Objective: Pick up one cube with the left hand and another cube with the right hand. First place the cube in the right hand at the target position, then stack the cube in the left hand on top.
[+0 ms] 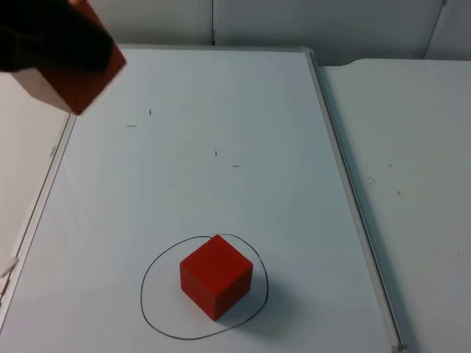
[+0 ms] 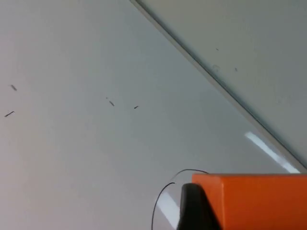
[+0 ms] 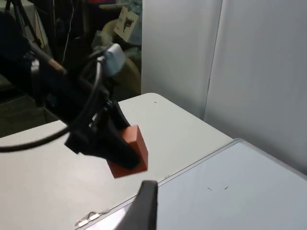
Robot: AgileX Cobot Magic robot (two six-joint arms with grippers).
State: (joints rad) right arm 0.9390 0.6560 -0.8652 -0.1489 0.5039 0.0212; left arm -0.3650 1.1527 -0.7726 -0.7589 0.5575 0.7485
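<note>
**Two red cubes: one in the drawn ring, one held aloft by the left arm**

Item 1. Red solid cube with matt faces (image 1: 216,276), resting on the white board (image 1: 221,147) inside a hand-drawn black pen ring (image 1: 147,309). It sits at about 6 o'clock on the board in the top view, turned so that one corner faces the viewer. The ring encloses it on all sides, and nothing touches it.

Item 2. Second red cube, paler on its lower face (image 1: 77,77), off the surface at about 10 o'clock, above the board's left edge. The left gripper (image 1: 70,51) pinches it between its black fingers. From the left wrist view the held cube (image 2: 259,201) appears orange against one black fingertip (image 2: 194,211), with an arc of the pen ring (image 2: 165,189) beyond it. The right wrist view shows the same cube (image 3: 132,153) clamped in the left gripper (image 3: 117,151), clear of the table.

Item 3. Right gripper: a single black fingertip (image 3: 144,206) is seen in its own wrist view, raised and facing the left arm. Whether its claw is spread or pressed together cannot be told.

Item 4. Markings: a few short dark pen ticks (image 1: 215,152) on the board. No legible writing, brand or label on the cubes or the board.
</note>
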